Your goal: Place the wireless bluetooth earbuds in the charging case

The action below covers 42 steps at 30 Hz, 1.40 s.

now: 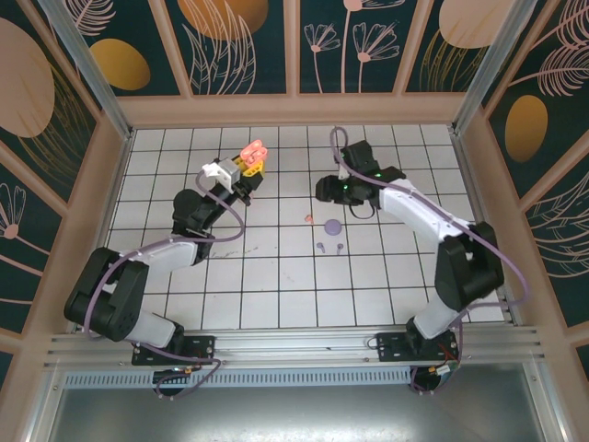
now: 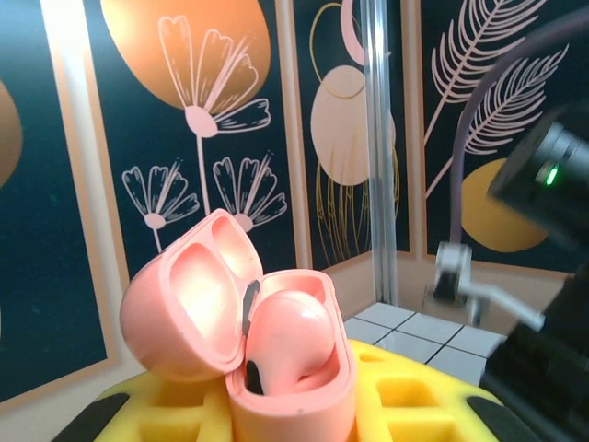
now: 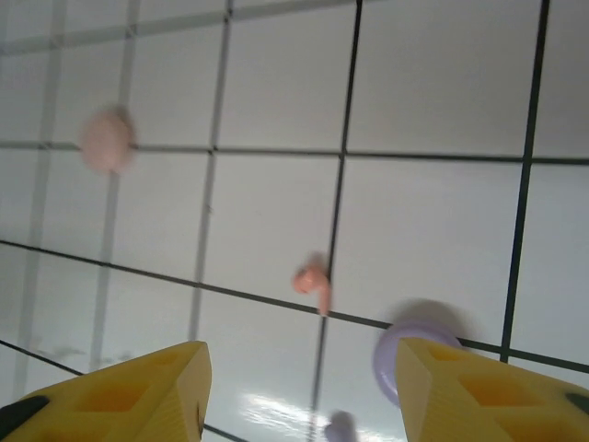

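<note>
Mid-frame on the bench (image 3: 433, 83), centre spread right gripper (image 3: 299, 391) over coral bud (image 3: 314, 279); left gripper (image 1: 248, 168) pinches open case (image 2: 290, 368).

Glossy pink case (image 2: 276, 387), a pale pink bud (image 2: 287, 336) tucked inside. Yellow left fingers (image 2: 405, 396), yellow right fingers (image 3: 138, 391). White table (image 1: 276, 276), dark grid lines. Coral bud (image 3: 313, 279), lilac disc (image 1: 333, 224) to its right. Far walls (image 1: 239, 46) are dark teal with orange ovals and pink flower outlines.

Bare tiles (image 3: 423, 221) around earbud (image 3: 313, 279), purple disc (image 3: 419, 354) nearby
</note>
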Tool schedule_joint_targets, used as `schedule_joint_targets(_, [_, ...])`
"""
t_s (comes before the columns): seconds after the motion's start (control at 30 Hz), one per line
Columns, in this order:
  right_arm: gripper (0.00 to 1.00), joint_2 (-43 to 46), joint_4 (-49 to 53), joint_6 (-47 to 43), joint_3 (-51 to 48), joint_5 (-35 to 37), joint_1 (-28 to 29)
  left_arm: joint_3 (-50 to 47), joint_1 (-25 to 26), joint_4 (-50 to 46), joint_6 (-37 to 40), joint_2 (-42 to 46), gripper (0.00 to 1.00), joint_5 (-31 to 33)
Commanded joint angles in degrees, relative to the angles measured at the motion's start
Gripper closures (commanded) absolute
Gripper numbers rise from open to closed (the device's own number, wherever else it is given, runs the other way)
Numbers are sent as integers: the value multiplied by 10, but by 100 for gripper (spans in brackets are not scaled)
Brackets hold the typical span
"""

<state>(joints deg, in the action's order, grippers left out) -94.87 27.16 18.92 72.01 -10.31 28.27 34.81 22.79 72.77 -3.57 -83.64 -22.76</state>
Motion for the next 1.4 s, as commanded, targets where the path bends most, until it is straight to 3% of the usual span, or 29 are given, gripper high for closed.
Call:
schedule_joint_targets(0.0, [44,-46,28,-92,24,27,20,-10,-8,35,-27,24,100,8])
schedule_joint_targets(0.57, [47,-227,62,-192,135,124,86,-19,-28,30,-46,53,100,7])
schedule_joint_targets(1.37, [57,-276,73,-211,154,126,100,-11,-35,34,-50,36,100,4])
